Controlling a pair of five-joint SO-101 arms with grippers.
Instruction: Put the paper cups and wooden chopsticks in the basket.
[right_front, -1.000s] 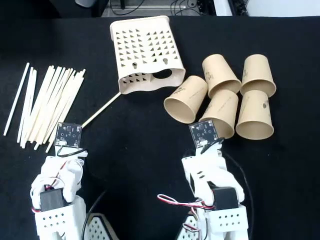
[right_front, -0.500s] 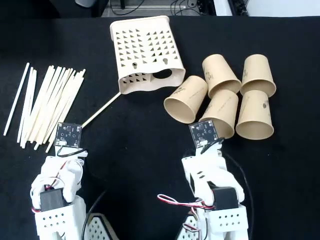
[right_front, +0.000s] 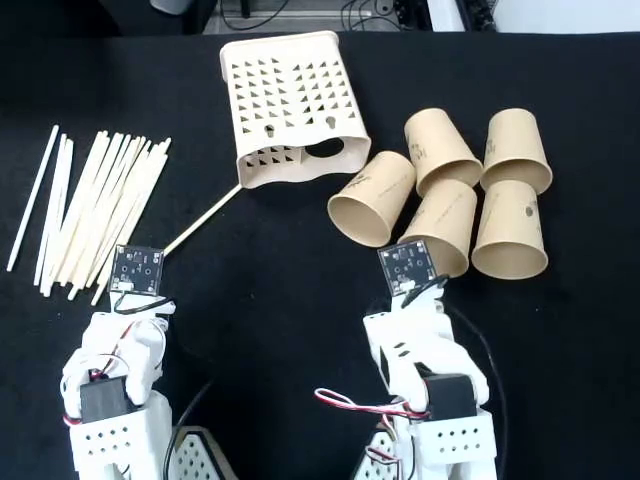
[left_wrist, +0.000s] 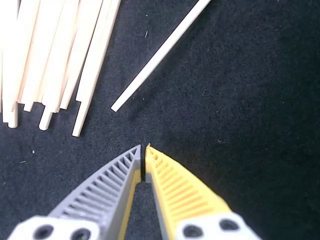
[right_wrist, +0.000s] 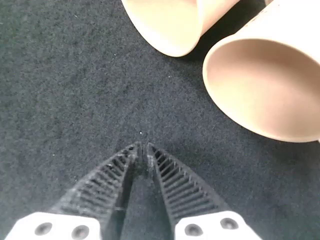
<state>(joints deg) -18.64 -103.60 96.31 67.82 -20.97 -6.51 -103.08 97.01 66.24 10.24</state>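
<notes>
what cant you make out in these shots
Inside of the basket: high view, its perforated wall covers it.
Number of chopsticks: high view, they overlap in the pile.
Nearest paper cup: right wrist view, cut off by the edge.
Loose chopstick: left wrist view, far end cut off by the edge.

Place: robotics lab or workshop | Signs: black-clothed counter (right_front: 280, 290), loose cables (right_front: 365, 12) at far edge, exposed servo wiring (right_front: 350, 402) (red, white) on mounted arms (right_front: 430, 370)
</notes>
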